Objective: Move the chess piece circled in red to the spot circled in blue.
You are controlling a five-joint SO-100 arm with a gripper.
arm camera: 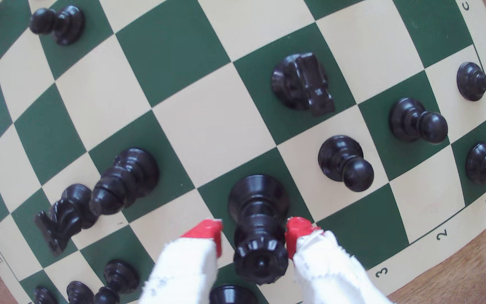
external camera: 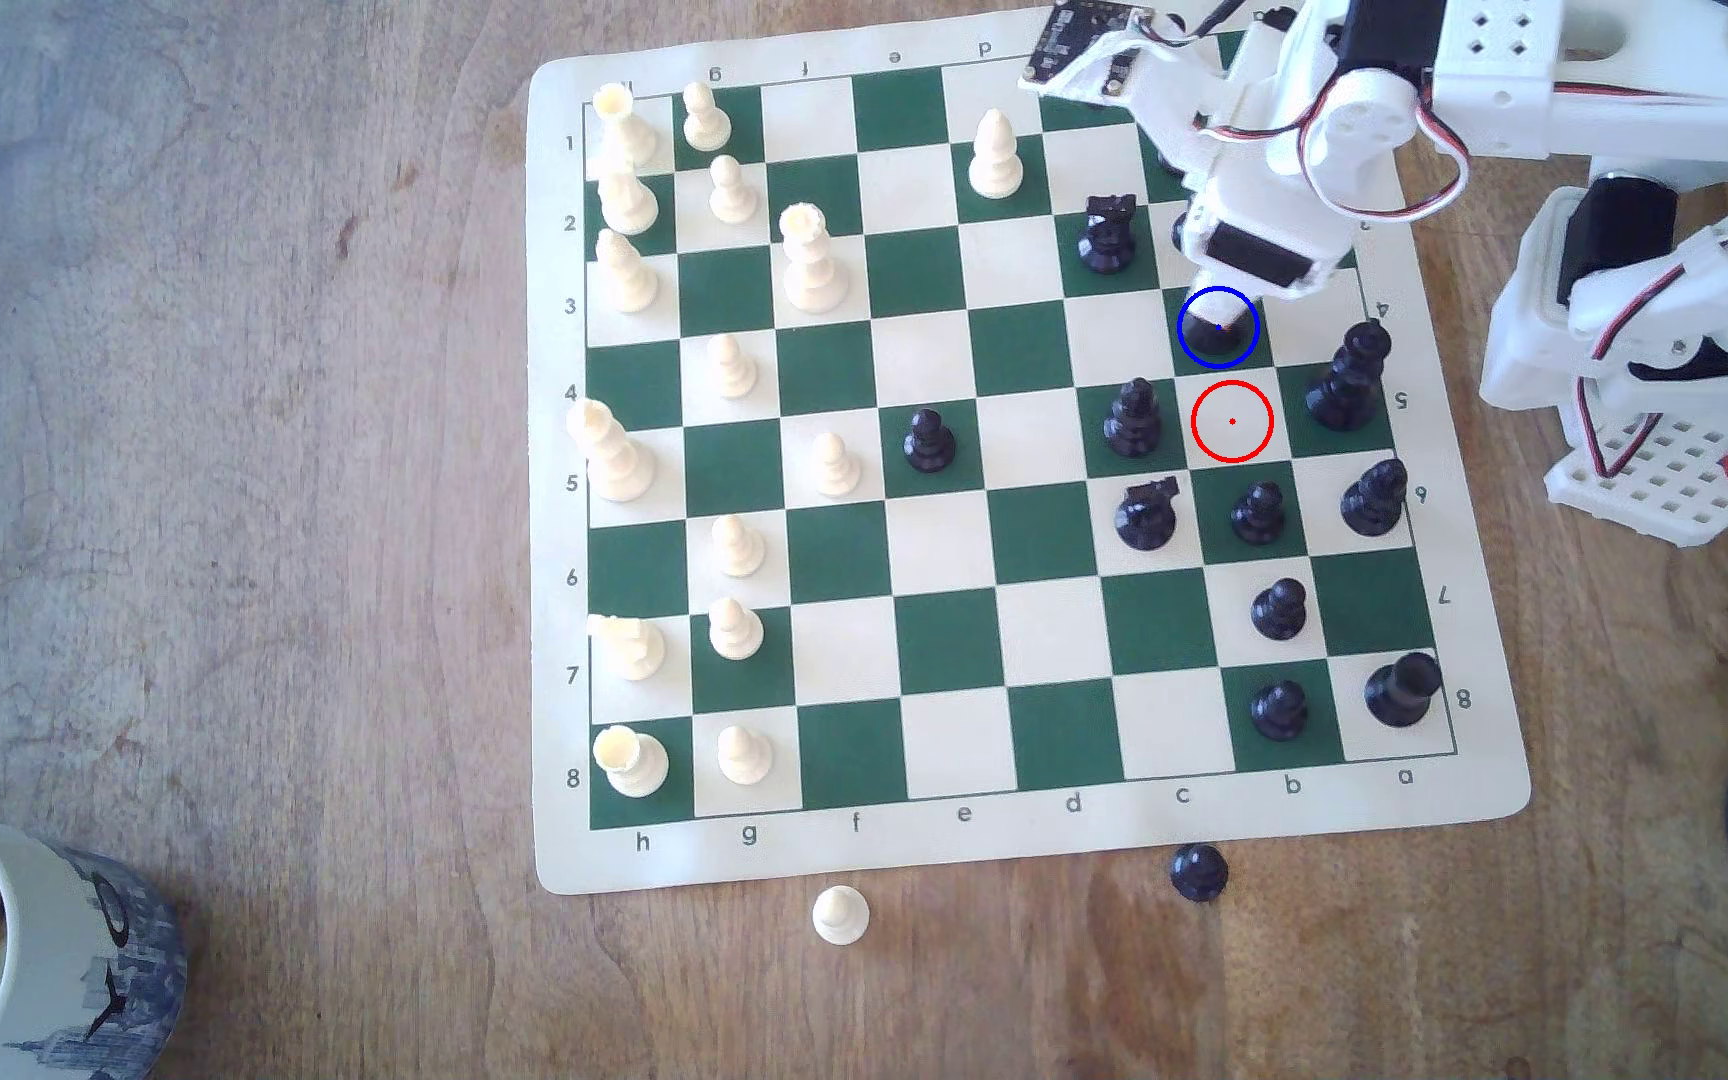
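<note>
Item one, my gripper [arm camera: 253, 238]: red-tipped jaws flank the chess piece's [arm camera: 258, 210] crowned head, the left tip apart from it and the right tip just beside it, so I cannot tell whether they grip. Item two, the piece: base on the blue-ringed spot [external camera: 1192, 358], a dark green square. Item three, at six o'clock in the exterior view: the red-ringed cream square [external camera: 1232, 421], bare.

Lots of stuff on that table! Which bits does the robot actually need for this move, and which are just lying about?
Needed:
- tall black piece, standing between the tool's red tips
- blue-ringed green square
- chess mat

Lying about:
- mug
- cream pawn off the mat
- black pawn off the mat
- red-ringed cream square, bare
</note>
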